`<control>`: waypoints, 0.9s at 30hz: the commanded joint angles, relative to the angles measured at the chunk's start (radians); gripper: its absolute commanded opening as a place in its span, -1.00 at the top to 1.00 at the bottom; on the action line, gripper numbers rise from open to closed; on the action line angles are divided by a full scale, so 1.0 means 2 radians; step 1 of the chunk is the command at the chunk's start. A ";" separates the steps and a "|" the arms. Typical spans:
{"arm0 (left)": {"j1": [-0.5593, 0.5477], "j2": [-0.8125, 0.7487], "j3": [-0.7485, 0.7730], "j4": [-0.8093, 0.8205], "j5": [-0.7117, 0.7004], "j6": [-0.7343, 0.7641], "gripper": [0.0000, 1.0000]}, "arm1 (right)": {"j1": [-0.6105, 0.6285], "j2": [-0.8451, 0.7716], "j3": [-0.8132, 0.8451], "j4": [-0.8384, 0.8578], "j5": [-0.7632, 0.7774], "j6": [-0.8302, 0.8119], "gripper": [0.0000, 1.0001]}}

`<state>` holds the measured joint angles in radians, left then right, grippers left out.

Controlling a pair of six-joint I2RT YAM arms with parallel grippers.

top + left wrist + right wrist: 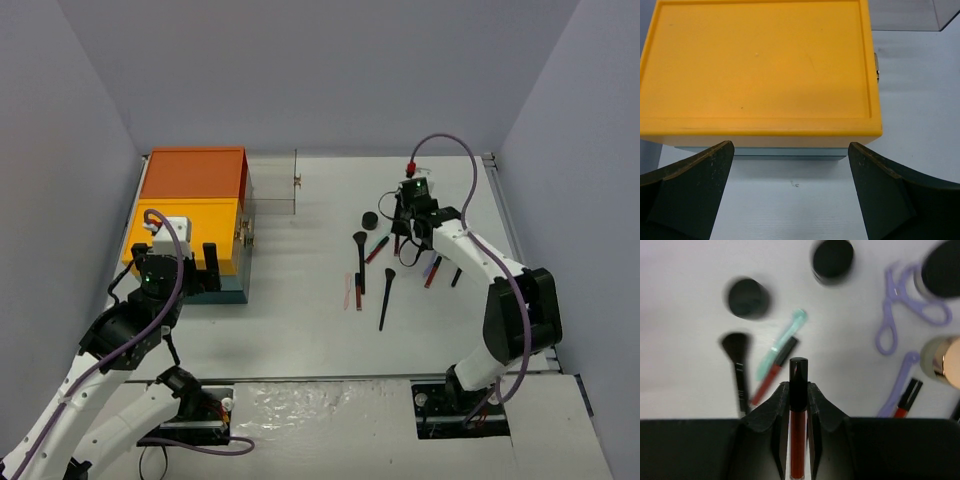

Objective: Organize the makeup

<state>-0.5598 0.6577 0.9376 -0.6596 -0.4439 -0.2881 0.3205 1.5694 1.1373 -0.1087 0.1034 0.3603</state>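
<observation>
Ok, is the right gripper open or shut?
Shut. The right gripper clamps both sides of a red lip gloss tube, its black cap poking past the tips.

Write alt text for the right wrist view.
The right gripper is shut on a black-capped red stick. Beyond it, blurred, on the white table lie round black jars, a black brush, a teal stick and a lilac loop.

The box lid (760, 65) looks like smooth, matt orange plastic, with a small shiny metal latch (877, 74). The table (920, 100) is white and matt, with fine ribs. The fingers (690, 190) of the left gripper (790, 146) are matt black, a little scuffed. The red stick (798, 405) has a glossy black cap.
</observation>
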 commanded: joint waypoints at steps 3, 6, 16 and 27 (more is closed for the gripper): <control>0.004 0.044 0.071 0.025 0.027 -0.009 -0.94 | 0.101 0.009 0.217 0.028 -0.047 -0.052 1.00; 0.004 0.062 0.088 0.013 0.039 -0.015 -0.94 | 0.130 0.059 0.298 0.059 -0.079 -0.038 1.00; 0.004 0.077 0.107 -0.028 0.058 -0.042 -0.94 | 0.172 0.215 0.471 0.153 -0.103 0.010 1.00; 0.004 0.050 0.087 -0.046 0.057 -0.062 -0.94 | 0.182 0.271 0.472 0.206 -0.060 -0.003 0.17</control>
<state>-0.5598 0.7752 1.0984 -0.7643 -0.3297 -0.3833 0.6763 2.1670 2.0438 0.1611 -0.0670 0.3682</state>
